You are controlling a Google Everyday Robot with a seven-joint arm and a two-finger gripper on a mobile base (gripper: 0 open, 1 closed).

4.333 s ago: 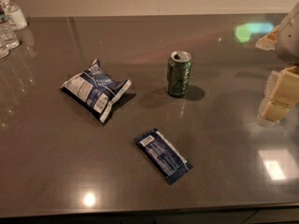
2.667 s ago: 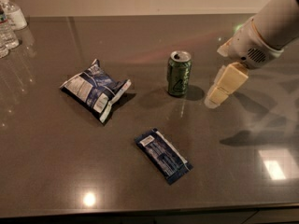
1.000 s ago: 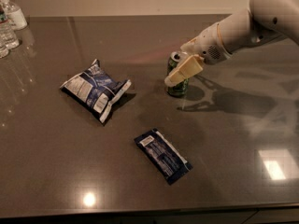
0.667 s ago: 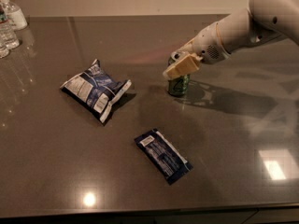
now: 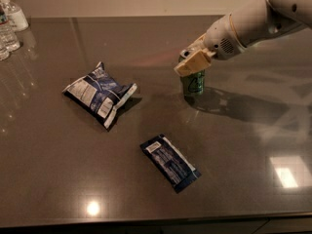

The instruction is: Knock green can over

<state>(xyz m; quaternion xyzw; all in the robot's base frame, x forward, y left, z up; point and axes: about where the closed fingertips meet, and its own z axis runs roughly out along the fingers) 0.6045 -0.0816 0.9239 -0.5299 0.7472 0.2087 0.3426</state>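
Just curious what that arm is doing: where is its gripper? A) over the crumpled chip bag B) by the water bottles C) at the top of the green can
C: the gripper is at the top of the green can, which stands upright.

You look down across the table point(image 5: 243, 150) from its near edge — one close view — gripper point(image 5: 190, 65) right of centre, at the green can point(image 5: 194, 83).

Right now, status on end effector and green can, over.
End effector at top of green can. Can upright, not yet knocked. Chip bag, blue packet lie apart from it.
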